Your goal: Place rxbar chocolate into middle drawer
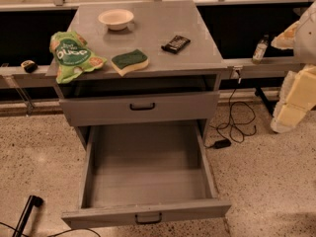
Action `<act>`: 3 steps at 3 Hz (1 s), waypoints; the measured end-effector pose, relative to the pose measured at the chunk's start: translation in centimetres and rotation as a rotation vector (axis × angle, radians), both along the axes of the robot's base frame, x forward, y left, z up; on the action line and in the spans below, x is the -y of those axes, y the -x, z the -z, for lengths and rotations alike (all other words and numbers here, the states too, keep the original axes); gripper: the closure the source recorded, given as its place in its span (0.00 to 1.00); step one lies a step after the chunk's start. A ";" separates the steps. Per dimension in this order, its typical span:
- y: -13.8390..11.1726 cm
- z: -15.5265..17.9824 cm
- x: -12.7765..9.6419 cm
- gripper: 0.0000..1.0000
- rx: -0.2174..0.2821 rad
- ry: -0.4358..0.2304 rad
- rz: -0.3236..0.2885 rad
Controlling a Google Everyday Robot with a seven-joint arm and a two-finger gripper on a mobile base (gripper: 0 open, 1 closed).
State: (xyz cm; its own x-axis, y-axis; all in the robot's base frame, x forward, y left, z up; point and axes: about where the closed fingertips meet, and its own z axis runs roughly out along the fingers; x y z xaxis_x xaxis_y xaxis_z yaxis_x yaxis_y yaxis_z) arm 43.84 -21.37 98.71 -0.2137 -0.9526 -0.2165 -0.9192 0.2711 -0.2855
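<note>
Atop cabinet (163, 23), black rxbar chocolate (176, 44), gripper (285, 118) rightward.

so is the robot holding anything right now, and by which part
Nothing appears held. The rxbar chocolate lies free on the cabinet top, right of the sponge; the gripper is at the right edge, apart from the cabinet.

green bag (74, 56)'s lettering unreadable; gripper (292, 107) at right edge.

Pale cream, blocky arm (302, 85) and gripper (288, 116) at right edge.
</note>
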 end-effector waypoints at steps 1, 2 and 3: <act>0.0 0.0 0.0 0.00 0.000 0.000 0.000; -1.2 0.4 -2.2 0.00 -0.010 -0.021 -0.055; -6.6 1.2 -5.6 0.00 -0.017 -0.069 -0.109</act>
State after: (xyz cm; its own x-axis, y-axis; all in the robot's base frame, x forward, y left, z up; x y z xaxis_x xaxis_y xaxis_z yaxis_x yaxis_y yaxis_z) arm 50.48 -15.81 97.53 -0.1142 -0.9533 -0.2797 -0.9488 0.1881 -0.2537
